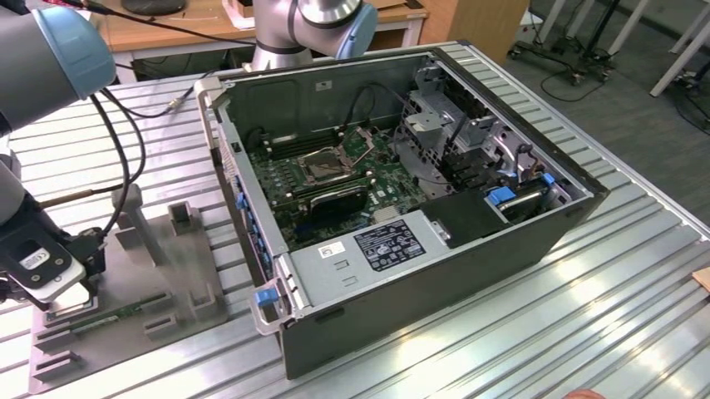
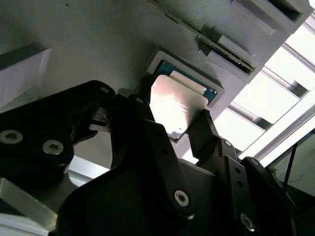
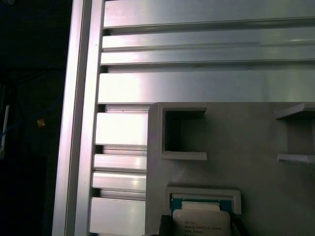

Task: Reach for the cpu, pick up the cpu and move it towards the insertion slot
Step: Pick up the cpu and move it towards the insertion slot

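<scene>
The cpu (image 2: 173,112), a flat square chip with a shiny silver top, lies in a square recess of the grey holder block (image 2: 98,44). My gripper (image 2: 174,101) reaches down over it, and its black fingers (image 2: 203,129) press against two opposite edges. The first wrist view has the cpu (image 3: 202,220) between the two fingertips. In the exterior view my gripper (image 1: 56,293) stands low over the holder block (image 1: 178,283) on the exterior view's left, covering the chip. The insertion slot (image 1: 329,166), a square socket with a metal frame, sits on the green board inside the open computer case (image 1: 444,274).
A green memory stick (image 1: 116,316) lies in a groove of the holder block, near my gripper. Grey posts (image 1: 131,220) rise from the block. The case walls stand high around the board, with cables and drive cages (image 1: 466,141) beside the socket. The slatted aluminium table (image 1: 577,316) carries everything.
</scene>
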Controlling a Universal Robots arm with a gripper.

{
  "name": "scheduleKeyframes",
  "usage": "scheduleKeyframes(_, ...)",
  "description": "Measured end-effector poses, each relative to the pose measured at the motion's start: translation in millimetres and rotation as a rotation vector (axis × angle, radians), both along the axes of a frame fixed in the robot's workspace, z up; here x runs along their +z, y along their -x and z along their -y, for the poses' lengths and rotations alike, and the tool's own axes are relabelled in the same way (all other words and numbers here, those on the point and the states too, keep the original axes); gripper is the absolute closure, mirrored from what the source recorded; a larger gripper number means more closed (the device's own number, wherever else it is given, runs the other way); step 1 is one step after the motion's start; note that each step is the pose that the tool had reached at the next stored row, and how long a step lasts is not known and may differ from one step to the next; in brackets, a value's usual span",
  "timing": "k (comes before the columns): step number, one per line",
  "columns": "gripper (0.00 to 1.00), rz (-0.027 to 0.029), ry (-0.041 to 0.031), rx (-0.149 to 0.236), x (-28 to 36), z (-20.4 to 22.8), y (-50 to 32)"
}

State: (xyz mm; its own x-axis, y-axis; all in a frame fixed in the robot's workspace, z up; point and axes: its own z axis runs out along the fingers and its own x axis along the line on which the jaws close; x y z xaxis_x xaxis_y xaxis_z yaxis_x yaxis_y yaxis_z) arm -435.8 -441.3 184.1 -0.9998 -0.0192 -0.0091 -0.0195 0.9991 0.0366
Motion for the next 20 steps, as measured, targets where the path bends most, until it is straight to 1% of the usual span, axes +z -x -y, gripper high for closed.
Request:
scheduleKeyframes(4, 0.46, 0.0003, -0.0002, 0.000, 0.3, 0.0, 0.0)
scheduleKeyframes(6, 0.46, 0.0004, -0.0002, 0.000, 3.2, 0.0, 0.0)
scheduleKeyframes(14, 0.46, 0.0002, -0.0001, 0.000, 22.0, -0.1, 0.0)
scheduleKeyframes(20, 0.46, 0.0000, 0.0000, 0.000, 39.0, 0.0, 0.0)
